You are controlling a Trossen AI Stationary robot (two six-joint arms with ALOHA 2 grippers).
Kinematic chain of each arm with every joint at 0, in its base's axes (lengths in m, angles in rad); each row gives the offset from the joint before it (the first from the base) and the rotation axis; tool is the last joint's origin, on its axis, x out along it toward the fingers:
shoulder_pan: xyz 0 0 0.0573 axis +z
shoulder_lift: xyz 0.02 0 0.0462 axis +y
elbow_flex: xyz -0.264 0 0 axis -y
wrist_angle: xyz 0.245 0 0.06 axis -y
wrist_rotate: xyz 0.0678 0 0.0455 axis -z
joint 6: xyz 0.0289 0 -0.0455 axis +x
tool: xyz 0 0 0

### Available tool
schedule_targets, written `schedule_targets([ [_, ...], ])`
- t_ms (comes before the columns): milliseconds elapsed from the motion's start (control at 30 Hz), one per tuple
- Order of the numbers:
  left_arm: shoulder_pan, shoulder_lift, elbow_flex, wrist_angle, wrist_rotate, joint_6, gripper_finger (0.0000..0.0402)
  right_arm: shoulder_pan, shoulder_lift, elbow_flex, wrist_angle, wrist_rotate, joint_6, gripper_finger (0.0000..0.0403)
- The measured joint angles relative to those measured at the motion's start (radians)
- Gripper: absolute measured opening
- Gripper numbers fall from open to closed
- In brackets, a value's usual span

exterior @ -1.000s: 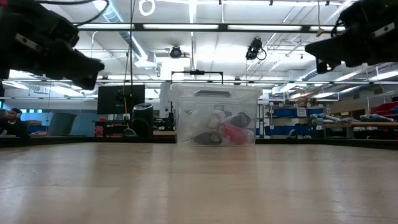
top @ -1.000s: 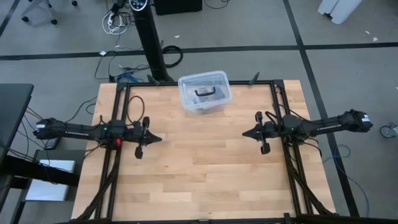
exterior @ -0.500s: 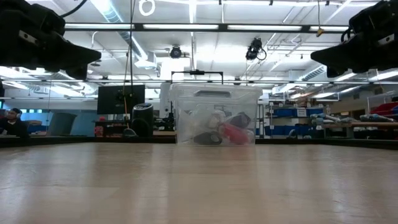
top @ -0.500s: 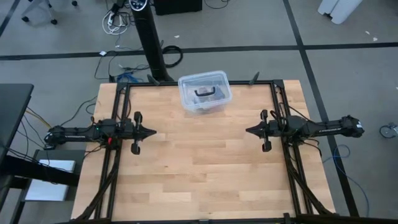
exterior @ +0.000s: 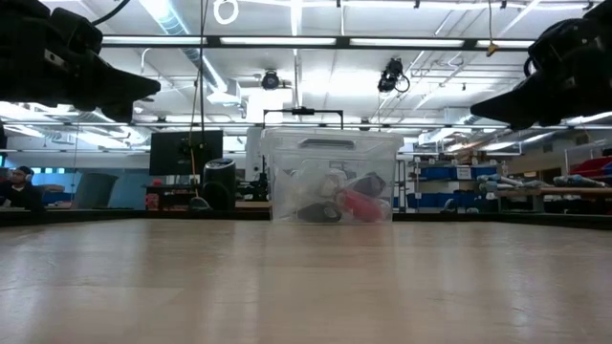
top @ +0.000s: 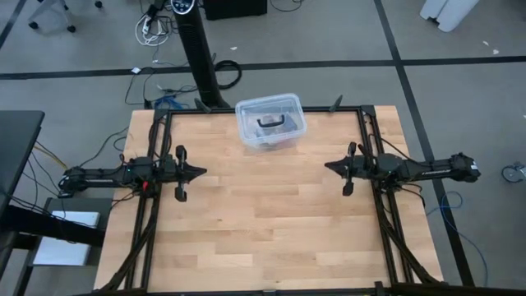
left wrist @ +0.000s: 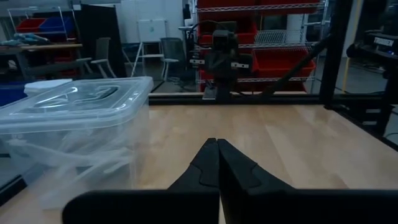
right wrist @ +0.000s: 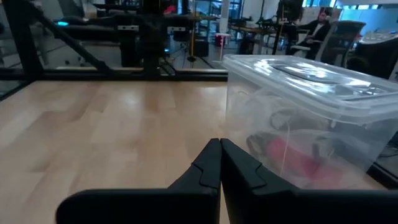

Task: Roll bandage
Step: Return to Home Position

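- A wooden table stands in a big workshop with bright ceiling lights.
- The left gripper hangs over the table's left side, jaws pressed tight together, holding nothing.
- The right gripper faces it from well apart, its 2 jaws squeezed together too, empty.
- A clear tub, lid on, sits well apart from both jaws, at the far edge.
- The bandage cannot be picked out among the things inside the tub.

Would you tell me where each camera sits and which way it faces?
High: overhead, straight down on table; both arms, left gripper, right gripper.
Low: table-top height, facing the lidded clear tub; arms in upper corners.
Left wrist: faces across the table; own shut fingers.
Right wrist: faces opposite way; own shut fingers.
All four share the tub.
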Motion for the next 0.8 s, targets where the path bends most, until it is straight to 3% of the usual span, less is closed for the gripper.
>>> schedule_targets([
  [800,0.000,0.000,-0.001,0.122,-0.004,-0.001,0.0001,0.000,0.003,0.000,0.002,-0.001,-0.022,0.0007],
])
